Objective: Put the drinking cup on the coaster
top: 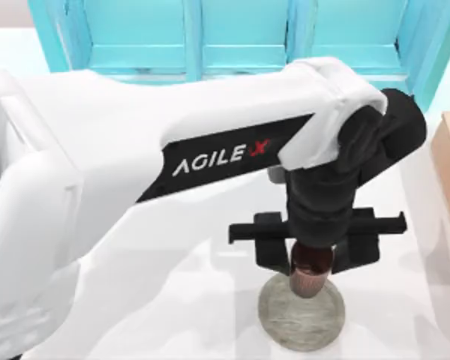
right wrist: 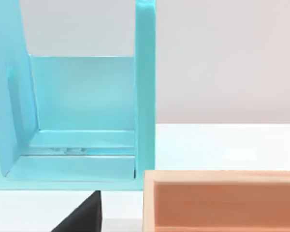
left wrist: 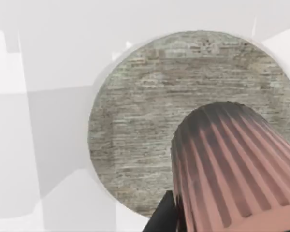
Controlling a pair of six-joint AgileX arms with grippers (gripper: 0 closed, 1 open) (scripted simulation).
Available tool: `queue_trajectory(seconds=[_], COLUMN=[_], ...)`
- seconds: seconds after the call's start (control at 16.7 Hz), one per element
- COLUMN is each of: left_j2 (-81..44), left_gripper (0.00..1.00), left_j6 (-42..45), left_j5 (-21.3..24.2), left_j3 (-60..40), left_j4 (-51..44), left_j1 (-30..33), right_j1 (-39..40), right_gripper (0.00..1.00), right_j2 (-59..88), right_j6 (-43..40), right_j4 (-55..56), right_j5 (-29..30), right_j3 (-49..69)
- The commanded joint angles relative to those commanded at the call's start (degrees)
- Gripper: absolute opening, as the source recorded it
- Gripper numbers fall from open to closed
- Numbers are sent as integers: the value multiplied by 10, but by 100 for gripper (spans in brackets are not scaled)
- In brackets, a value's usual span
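One slow, straight descent is best while my left gripper (top: 312,251) clamps the drinking cup (top: 310,271) over the coaster (top: 301,315).

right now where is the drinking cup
In the top view the drinking cup is right of centre near the front edge, held by the left gripper over the coaster.
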State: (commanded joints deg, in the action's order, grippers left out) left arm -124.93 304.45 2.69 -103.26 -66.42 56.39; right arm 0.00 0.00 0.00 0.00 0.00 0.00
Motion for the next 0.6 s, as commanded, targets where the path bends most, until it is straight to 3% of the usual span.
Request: queue_trajectory(seconds=[0.42, 0.6], left_j2=[-14, -14], left_gripper=[0, 23], left_j6=[4, 4], left_j5=[4, 4], left_j3=[48, 48], left_j4=[52, 52], left_j1=[5, 5], right_j1=[0, 0], right_gripper=[100, 100], right_j2=[0, 0], right_j6=[0, 0], right_j4=[0, 0], right_j5=[0, 0], right_j3=[0, 0])
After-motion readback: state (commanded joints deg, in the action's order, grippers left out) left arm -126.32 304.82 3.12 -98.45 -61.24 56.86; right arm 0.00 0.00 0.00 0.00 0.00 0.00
